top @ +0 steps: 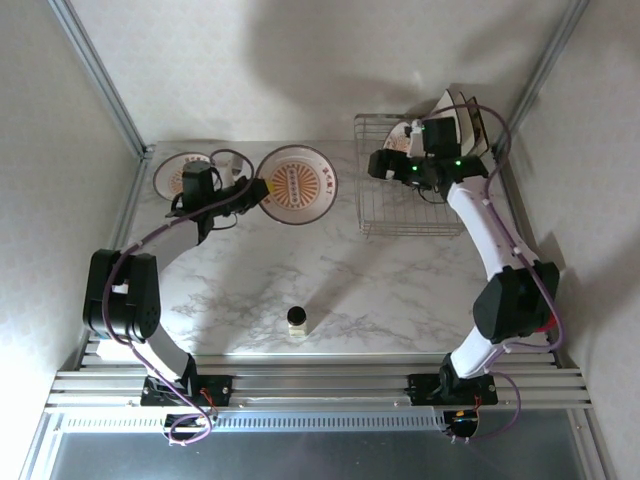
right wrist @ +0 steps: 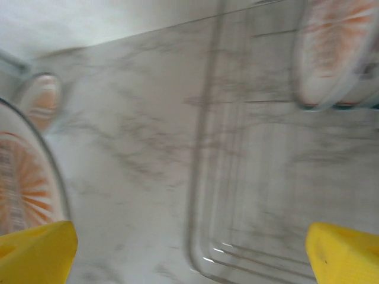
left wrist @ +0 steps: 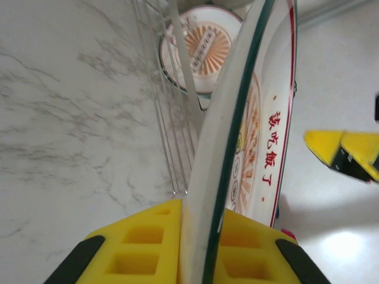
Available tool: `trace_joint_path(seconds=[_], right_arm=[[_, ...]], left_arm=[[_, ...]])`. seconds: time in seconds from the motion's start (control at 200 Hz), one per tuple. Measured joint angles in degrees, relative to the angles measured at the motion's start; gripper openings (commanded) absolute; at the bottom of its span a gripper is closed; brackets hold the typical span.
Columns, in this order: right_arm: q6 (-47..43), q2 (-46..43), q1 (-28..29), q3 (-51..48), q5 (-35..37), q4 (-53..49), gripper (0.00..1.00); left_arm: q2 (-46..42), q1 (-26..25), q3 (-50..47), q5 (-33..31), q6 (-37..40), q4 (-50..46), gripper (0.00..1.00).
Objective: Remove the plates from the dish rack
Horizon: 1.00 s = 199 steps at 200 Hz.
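Observation:
My left gripper [top: 260, 189] [left wrist: 201, 236] is shut on the edge of a round plate [top: 297, 184] [left wrist: 237, 118] with a green rim and an orange pattern, held left of the dish rack [top: 410, 195] [left wrist: 172, 89] [right wrist: 204, 177]. My right gripper [top: 381, 165] [right wrist: 189, 260] hangs open over the rack's left half, nothing between its fingers. A small round plate [top: 404, 134] [right wrist: 331, 53] stands at the rack's back, left of the middle, and square cream plates [top: 456, 112] stand at the rack's back right. Another round plate [top: 180, 175] lies at the table's back left.
A small dark-capped bottle [top: 298, 320] stands near the table's front middle. Metal frame rails run along the left [top: 110, 100] and right sides. The marble tabletop [top: 330, 270] is bare between the bottle and the rack.

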Motion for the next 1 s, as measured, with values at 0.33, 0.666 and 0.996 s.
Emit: trace_joint_path(seconds=[0.33,0.666,0.996], right_arm=[[-8.1,-4.2,-8.7,-2.1,15.4,-16.0,0.99],[-10.1,-5.6,-10.5,-4.4,18.3,-18.3,0.99],[-10.4,-5.5,-10.5,-5.6,18.2,-17.9,0.99]], left_arm=[[-3.4,6.4,-4.1,-6.3,-4.1,4.5,0.00],[-12.4,11.3,-11.5,-26.5,-9.9,7.7,0.00],[-13.3,14.4,-18.3,-46.0,-21.1,12.0,0.00]])
